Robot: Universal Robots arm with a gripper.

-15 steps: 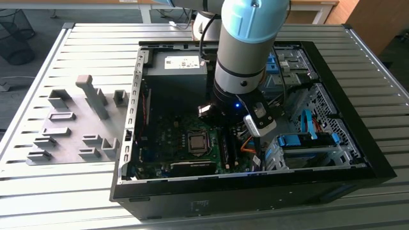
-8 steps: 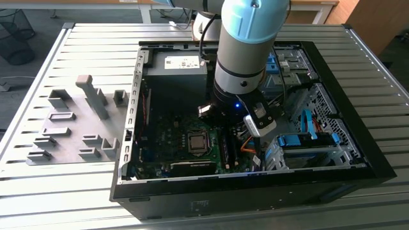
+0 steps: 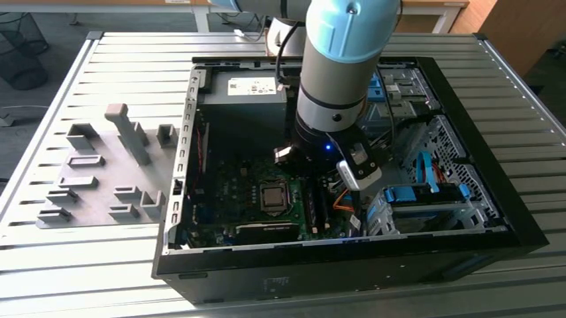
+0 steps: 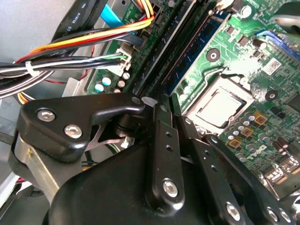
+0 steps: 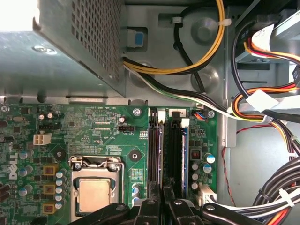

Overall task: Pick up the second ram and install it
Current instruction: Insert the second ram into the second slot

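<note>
Green-blue second ram (image 5: pixel 183 154) seated beneath gripper (image 5: pixel 161 206).

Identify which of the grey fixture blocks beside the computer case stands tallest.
The narrow upright post, on the exterior view's left of the case. It rises well above the low, squat blocks around it, which stay close to the plate.

A ribbed metal table (image 3: pixel 106 265) stands on grey floor (image 3: pixel 44 40), wooden furniture (image 3: pixel 521 26) behind.
</note>
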